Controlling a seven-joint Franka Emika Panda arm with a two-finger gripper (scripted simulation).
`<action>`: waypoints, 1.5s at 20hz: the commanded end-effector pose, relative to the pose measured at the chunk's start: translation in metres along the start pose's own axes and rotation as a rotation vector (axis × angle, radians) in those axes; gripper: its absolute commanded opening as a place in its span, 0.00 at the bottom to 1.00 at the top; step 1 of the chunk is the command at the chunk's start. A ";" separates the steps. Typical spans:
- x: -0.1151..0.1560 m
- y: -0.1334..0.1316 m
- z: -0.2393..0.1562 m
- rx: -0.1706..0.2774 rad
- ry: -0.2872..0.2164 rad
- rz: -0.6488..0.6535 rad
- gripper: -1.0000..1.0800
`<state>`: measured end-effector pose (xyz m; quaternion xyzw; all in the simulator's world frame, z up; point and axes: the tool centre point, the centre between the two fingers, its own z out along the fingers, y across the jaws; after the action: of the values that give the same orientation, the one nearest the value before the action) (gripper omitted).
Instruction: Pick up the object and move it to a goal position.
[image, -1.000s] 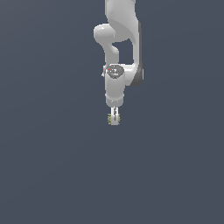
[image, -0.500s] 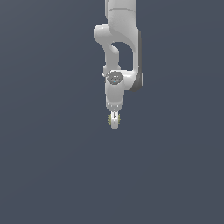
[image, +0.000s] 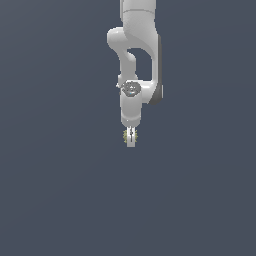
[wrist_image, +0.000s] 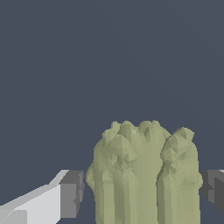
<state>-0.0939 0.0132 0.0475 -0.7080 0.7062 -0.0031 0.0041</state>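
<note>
1. In the exterior view we see the white arm (image: 136, 60) reaching down from the top edge of the picture, its last link pointing straight down over a plain dark grey-blue surface (image: 60, 190).
2. At its lower end sits the claw (image: 131, 140), closed on the lump (image: 126, 135), a small olive yellow-green thing that shows as a speck on either side of the white fingers.
3. In the wrist view we see the lump (wrist_image: 144, 175) close up: bumpy on top, with ridged, layered sides running down out of the picture.
4. A dark grey pad (wrist_image: 72, 194) on a white finger lies just beside one side of the lump, and a second dark pad (wrist_image: 214, 188) sits against the opposite side, so the lump is pinched between the two.
5. We cannot tell from either view whether the lump touches the surface or hangs above it.
</note>
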 end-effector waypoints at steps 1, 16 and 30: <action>0.000 0.000 0.000 0.000 0.000 0.000 0.00; -0.009 0.002 -0.056 -0.002 0.000 0.001 0.00; -0.030 0.006 -0.191 -0.004 0.005 0.004 0.00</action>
<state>-0.1011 0.0404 0.2229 -0.7068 0.7074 -0.0030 0.0016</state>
